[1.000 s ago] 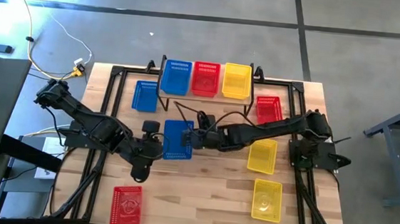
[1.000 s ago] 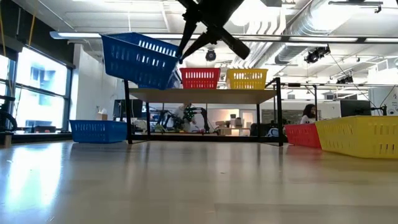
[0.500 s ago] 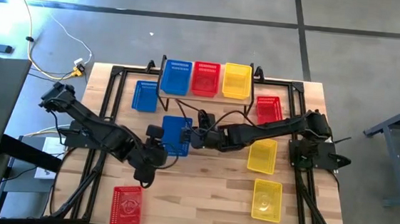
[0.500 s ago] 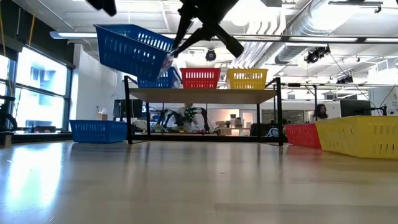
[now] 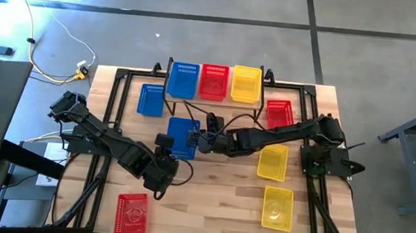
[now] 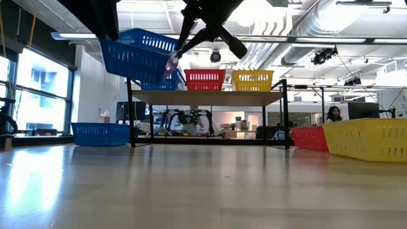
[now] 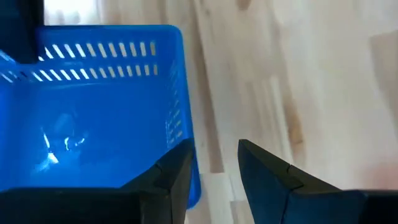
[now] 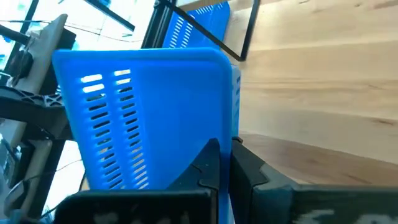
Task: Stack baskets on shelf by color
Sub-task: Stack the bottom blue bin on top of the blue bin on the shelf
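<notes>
A blue basket (image 5: pixel 183 137) hangs tilted in the air in front of the shelf (image 6: pixel 210 97), with my right gripper (image 5: pixel 201 140) shut on it. The shelf carries a blue basket (image 5: pixel 183 79), a red one (image 5: pixel 214 80) and a yellow one (image 5: pixel 246 83) side by side. My left gripper (image 7: pixel 214 165) is open just on the near side of the held basket (image 7: pixel 93 124). One of its fingers shows beside a basket corner, and nothing lies between the fingers. My right gripper pinches the rim of the basket's long wall (image 8: pixel 225 144) that faces the table's right, one finger inside the basket and one outside. The fingers come from the right, slanting down. The basket is lifted clear of the table, tilted, its open side up (image 6: pixel 143 54).
On the table lie a blue basket (image 5: pixel 150 99) left of the shelf, a red one (image 5: pixel 279 112) at the right, two yellow ones (image 5: pixel 272 161) (image 5: pixel 277 207) near the right edge, and a red one (image 5: pixel 132 215) at the near left. Bare wood lies between them.
My left gripper has sunk, staying open. My right gripper has tipped a little and carried the basket slightly toward the shelf. The basket now hangs less steeply tilted.
</notes>
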### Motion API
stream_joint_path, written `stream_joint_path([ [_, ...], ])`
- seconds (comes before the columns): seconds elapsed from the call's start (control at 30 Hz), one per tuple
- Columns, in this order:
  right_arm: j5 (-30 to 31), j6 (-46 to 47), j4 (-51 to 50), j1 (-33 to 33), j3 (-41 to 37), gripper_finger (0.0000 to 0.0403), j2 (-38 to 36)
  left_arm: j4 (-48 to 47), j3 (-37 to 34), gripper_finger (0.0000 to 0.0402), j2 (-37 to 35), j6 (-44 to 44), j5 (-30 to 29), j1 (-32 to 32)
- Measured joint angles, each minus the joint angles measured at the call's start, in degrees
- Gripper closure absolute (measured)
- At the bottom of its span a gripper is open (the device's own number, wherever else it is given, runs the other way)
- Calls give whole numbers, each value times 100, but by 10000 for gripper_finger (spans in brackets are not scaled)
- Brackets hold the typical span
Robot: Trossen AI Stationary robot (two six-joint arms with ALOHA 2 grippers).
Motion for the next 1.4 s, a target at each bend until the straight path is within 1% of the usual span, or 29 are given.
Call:
stream_joint_path([
  [0.1, -10, 2, 196, 68, 1, 403, 0, -174, -4, 282, 34, -116, -172, 31],
  [0.33, 37, 66, 125, 96, 4, 403, 2, -232, -4, 282, 57, -127, -577, -55],
  [0.43, 90, 50, 223, 143, 4, 403, 2, -322, -4, 282, 55, -53, -579, -63],
  [0.63, 206, 46, 350, 295, 4, 403, 2, -367, -4, 284, 100, 56, -279, 71],
  [0.7, 261, 48, 363, 350, 4, 403, 2, -367, -4, 295, 100, 59, -160, 102],
  [0.77, 318, 49, 375, 386, 4, 403, 2, -373, -4, 315, 100, 102, -70, 115],
  [0.93, 290, -11, 369, 397, 1, 403, 3, -375, -4, 387, 100, 314, -69, 94],
  [0.97, 285, -44, 376, 401, 0, 403, 7, -377, -4, 393, 100, 316, -75, 84],
  [1.07, 241, -260, 470, 401, 0, 402, 11, -377, -4, 392, 100, 314, -90, 47],
  [1.2, 212, -436, 489, 401, 0, 384, 11, -368, -4, 399, 97, 314, -86, -20],
  [1.4, 127, -592, 474, 395, 0, 319, -13, -378, -7, 400, 83, 313, -74, -87],
])
